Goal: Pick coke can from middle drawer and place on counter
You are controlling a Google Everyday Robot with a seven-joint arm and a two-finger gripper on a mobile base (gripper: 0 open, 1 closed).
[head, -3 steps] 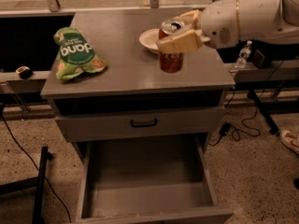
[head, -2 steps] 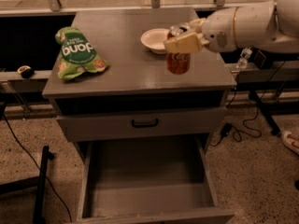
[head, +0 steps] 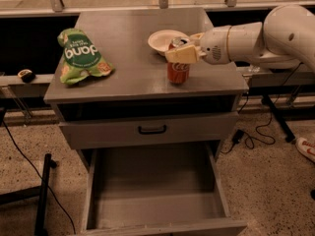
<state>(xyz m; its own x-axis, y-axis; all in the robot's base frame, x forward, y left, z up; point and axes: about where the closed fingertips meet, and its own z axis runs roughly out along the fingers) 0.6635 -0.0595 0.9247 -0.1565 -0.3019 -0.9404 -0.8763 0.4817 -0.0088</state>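
Note:
The red coke can [head: 178, 71] stands upright on the grey counter [head: 128, 58], right of centre near its front edge. My gripper [head: 179, 52] reaches in from the right, and its cream fingers [head: 183, 54] are opening around the can's top. The white arm stretches off to the right. The middle drawer [head: 153, 196] is pulled out wide below and its grey floor is bare.
A green chips bag [head: 78, 55] lies on the counter's left side. A white bowl [head: 165, 39] sits just behind the can. A closed drawer front with a black handle [head: 151, 130] is above the open drawer. Cables run across the floor at right [head: 256, 132].
The gripper has brought the can slightly left and down, from a little above the counter to resting on it in front of the bowl.

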